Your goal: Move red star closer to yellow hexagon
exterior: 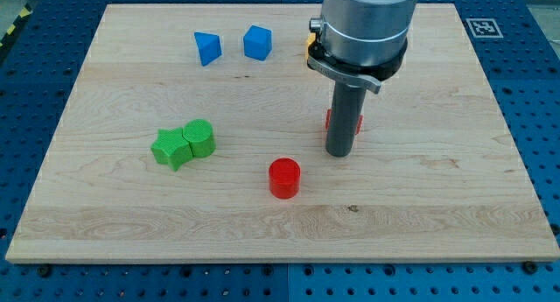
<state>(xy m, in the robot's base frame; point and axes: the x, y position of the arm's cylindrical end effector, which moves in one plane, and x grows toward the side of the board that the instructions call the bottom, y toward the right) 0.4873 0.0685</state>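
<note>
You see my tip point(340, 152) resting on the pale wooden board point(437, 206), a little to the view's right of centre. There are no jaws here to be wide or narrow, only the straight dark rod, and it holds nothing. Directly behind the rod, toward the view's top, a red block point(359, 122) peeks out on both sides; most of it is hidden, so you cannot confirm its star shape from here. It appears to touch the rod or sit just beside it. Above that, a sliver of yellow block point(310, 50) shows at the left edge of the arm's grey housing; its shape is hidden too. To the view's lower left of my tip, near but apart, stands a red cylinder point(283, 178). Farther left, a green star-like block point(171, 148) touches a green rounded block point(199, 137). Near the view's top sit two blue blocks, one point(207, 48) wedge-like, the other point(257, 42) cube-like, just beside each other.
</note>
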